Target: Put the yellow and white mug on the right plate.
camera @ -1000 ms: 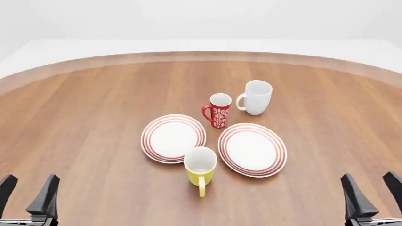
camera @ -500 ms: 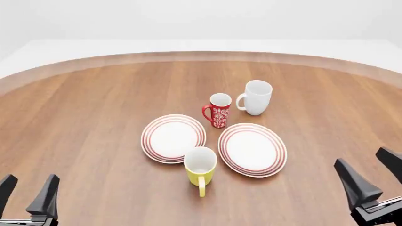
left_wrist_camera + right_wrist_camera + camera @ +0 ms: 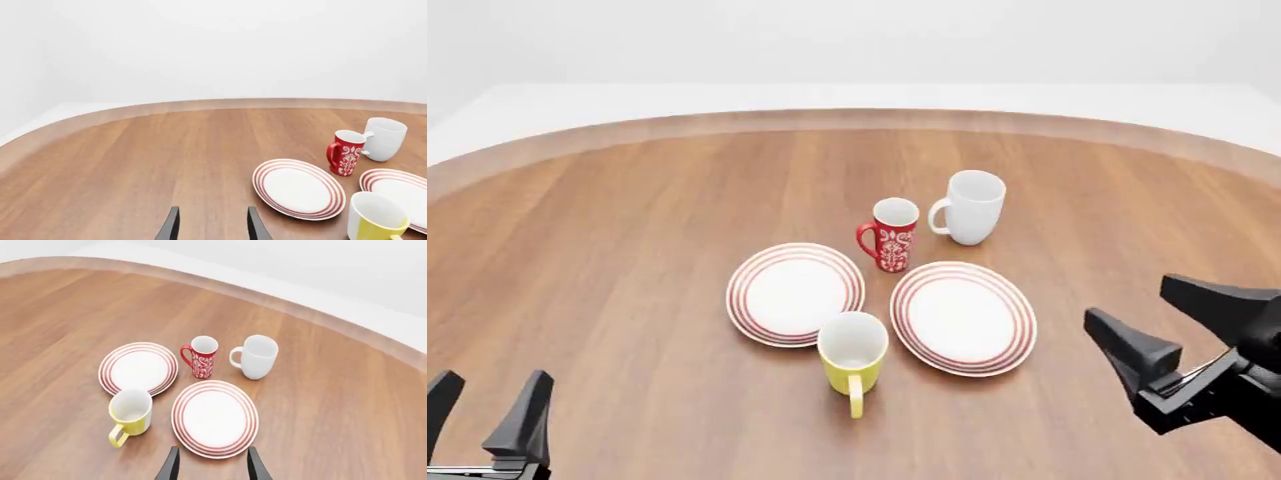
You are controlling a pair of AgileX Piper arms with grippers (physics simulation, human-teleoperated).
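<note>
Yellow and white mug (image 3: pixel 853 357), upright, white inside

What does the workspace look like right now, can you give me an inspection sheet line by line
Surface: round wooden table, bare wood around the dishes.
Job's things: yellow and white mug upright on the table, handle toward the arms, near both plates; right plate holds nothing.
Clutter: left plate holds nothing; red patterned mug and white mug stand upright beyond the plates.
Grippers: left gripper open, low at the near edge, holding nothing; right gripper open, raised and turned toward the dishes, holding nothing.
Cables: nothing seen.
Surroundings: plain white backdrop, nothing else seen.
</note>
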